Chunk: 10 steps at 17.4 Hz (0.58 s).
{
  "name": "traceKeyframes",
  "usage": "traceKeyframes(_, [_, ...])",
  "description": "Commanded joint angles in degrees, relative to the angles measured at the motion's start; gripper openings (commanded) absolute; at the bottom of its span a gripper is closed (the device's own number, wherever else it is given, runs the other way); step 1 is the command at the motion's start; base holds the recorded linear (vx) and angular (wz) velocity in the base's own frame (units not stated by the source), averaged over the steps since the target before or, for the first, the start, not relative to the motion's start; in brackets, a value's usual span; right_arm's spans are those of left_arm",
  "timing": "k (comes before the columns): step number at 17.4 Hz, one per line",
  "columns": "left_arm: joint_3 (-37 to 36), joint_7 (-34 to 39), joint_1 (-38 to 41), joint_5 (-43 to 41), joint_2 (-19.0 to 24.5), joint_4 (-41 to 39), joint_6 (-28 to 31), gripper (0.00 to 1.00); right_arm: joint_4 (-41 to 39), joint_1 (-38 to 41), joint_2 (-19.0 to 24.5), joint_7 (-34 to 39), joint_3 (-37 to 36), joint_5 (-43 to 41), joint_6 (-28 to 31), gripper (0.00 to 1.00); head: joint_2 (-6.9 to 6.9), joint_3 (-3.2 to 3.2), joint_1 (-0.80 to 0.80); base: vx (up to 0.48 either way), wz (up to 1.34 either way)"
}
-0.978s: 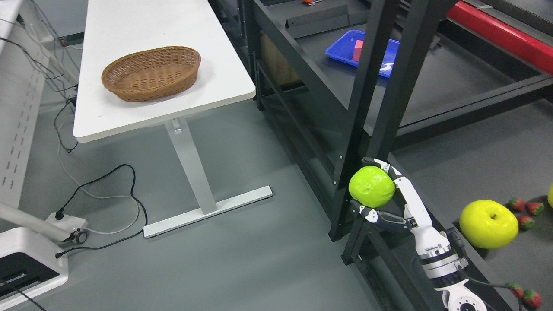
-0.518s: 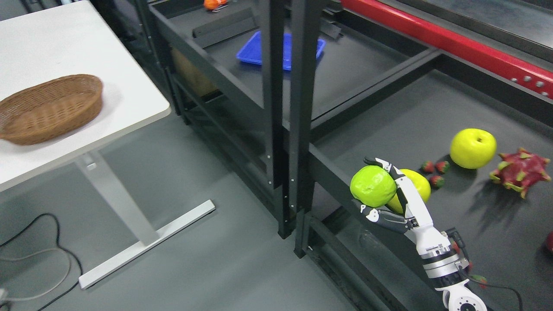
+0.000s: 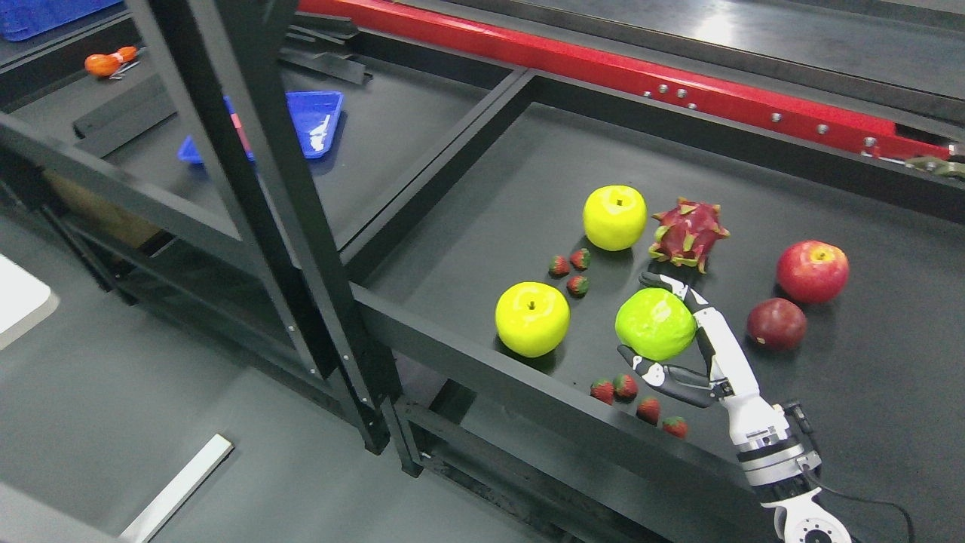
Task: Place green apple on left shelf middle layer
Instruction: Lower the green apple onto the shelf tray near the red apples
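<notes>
The right hand (image 3: 667, 339) has its fingers wrapped around the green apple (image 3: 654, 324), holding it up over the dark shelf (image 3: 867, 392), so it looks ready to lower it into a bare spot and let go.

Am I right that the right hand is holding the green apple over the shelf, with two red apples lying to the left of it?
Not quite. In the head view the right hand does hold the green apple over the shelf, but the two red apples lie to its right; yellow apples lie to its left.
</notes>
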Motion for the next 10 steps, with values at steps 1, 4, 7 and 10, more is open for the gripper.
traceKeyframes(1, [-0.01,-0.01,0.01,0.00,1.00,0.01,0.06,1.00,-0.09,0.10,-1.00,-0.02,-0.19,0.00,0.00,0.04,0.00,0.00,0.00,0.064,-0.59])
traceKeyframes(4, [-0.01,-0.01,0.01,0.00,1.00,0.01,-0.03,1.00,-0.09,0.10,-1.00,-0.02,-0.28,0.00,0.00,0.04,0.00,0.00,0.00,0.048,-0.40])
traceKeyframes(7, [-0.01,-0.01,0.01,0.00,1.00,0.01,-0.03,1.00,-0.09,0.10,-1.00,-0.02,-0.36,0.00,0.09,0.04,0.00,0.00,0.00,0.041,-0.26])
traceKeyframes(10, [-0.01,0.07,0.01,0.00,1.00,0.01,-0.03,1.00,-0.09,0.10,-1.00,-0.02,-0.36,0.00,0.09,0.04,0.00,0.00,0.00,0.044,-0.32])
